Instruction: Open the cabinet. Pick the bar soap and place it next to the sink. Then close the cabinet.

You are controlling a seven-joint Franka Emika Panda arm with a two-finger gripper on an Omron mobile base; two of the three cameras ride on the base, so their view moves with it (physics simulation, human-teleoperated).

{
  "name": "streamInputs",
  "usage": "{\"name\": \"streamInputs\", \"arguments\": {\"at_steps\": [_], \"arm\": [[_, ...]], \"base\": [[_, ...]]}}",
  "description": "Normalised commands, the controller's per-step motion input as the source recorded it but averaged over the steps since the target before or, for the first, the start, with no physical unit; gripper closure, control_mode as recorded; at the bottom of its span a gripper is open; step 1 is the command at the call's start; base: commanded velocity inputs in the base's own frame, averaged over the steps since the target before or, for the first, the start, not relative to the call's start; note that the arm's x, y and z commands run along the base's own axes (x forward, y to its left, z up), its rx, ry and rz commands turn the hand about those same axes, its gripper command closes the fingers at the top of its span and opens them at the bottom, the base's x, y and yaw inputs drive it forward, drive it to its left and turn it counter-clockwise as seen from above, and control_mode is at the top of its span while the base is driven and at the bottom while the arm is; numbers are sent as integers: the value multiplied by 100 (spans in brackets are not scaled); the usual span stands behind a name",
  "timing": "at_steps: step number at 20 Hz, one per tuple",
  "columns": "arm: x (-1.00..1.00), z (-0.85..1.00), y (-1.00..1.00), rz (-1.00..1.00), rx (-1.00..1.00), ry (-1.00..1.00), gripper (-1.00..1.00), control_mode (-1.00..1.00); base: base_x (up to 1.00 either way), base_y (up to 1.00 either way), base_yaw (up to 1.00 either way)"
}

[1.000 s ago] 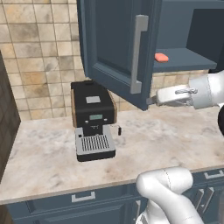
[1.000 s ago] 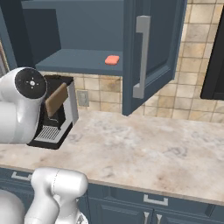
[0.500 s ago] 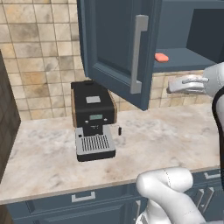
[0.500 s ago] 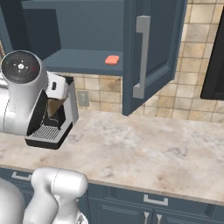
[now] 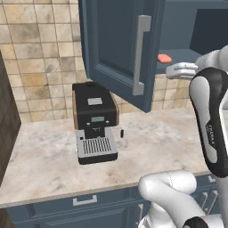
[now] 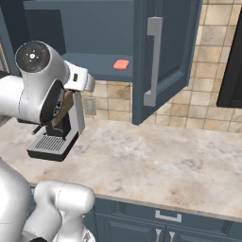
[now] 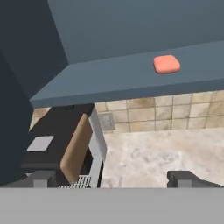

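Observation:
The dark blue wall cabinet (image 5: 113, 44) stands open, its door (image 6: 172, 52) swung out over the counter with the silver bar handle facing me. The salmon-pink bar soap (image 5: 164, 58) lies on the cabinet's bottom shelf (image 7: 109, 81); it also appears as the bar soap (image 6: 121, 64) and the bar soap (image 7: 166, 64). My gripper (image 5: 170, 71) hovers just below and in front of the shelf edge, open, with nothing between its fingers. In the hand view the gripper (image 7: 113, 179) has its tips far apart, the soap ahead and to the upper right. The sink is out of view.
A black coffee machine (image 5: 94, 120) with a brown side panel stands on the marble counter (image 6: 156, 160) under the cabinet, below my hand. The open door juts out beside the arm. Tiled wall behind; blue base drawers (image 6: 165, 222) below.
The arm has risen, bringing the hand up from under the cabinet to about the level of the shelf edge, nearer the soap. The jaws stayed wide. Door and soap are unmoved.

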Motion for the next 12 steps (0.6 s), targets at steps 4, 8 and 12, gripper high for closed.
{"name": "streamInputs", "arguments": {"at_steps": [4, 8, 12], "arm": [[94, 10, -1, -7, -4, -14, -100, -100], [95, 16, -10, -15, -8, -8, -100, -100], [87, 7, -45, -6, -3, 1, -100, -100]], "base": [[0, 0, 0], [0, 0, 0], [0, 0, 0]]}}
